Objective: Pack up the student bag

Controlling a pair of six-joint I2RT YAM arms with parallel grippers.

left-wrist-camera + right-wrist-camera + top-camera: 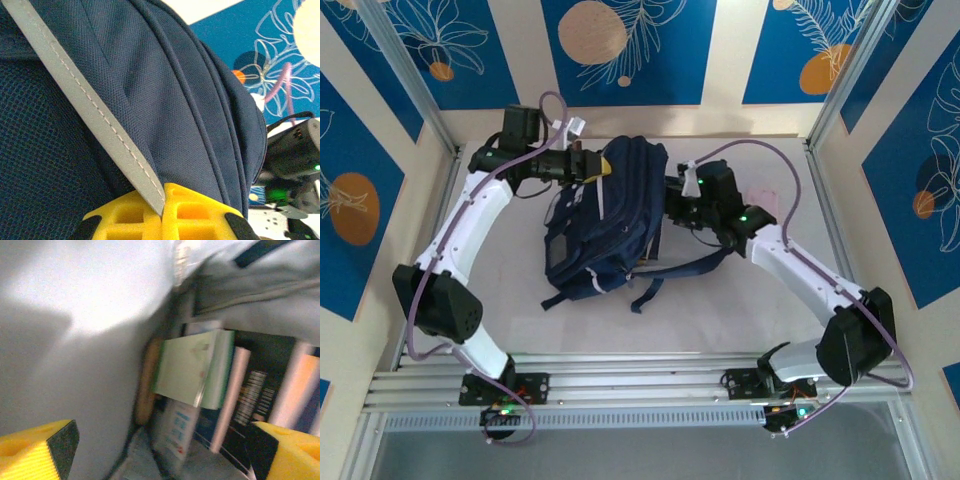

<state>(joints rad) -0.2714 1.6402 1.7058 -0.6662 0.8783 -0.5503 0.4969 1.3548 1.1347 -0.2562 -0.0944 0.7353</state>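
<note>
Student bag [605,225]: navy woven fabric, held upright on table [720,320] | Left jaws: yellow, pressed together, pinching the bag's flat grey stitched strip [95,115] | Right jaws: spread wide; between them, ahead, a pale green slab [192,370] and blurred dark book spines [250,395]

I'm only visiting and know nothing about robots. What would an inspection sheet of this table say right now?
Surface: pale table, metal rails along its near edge.
Job's things: student bag is held upright mid-table; a green notebook and a dark book sit inside it.
Clutter: pinkish item beside the right arm, too blurred to name.
Grippers: left claw shut on the bag's grey strap; right claw open, facing the books in the bag.
Cables: purple cables loop along both arms.
Surroundings: blue flower-print panels and a metal frame.
</note>
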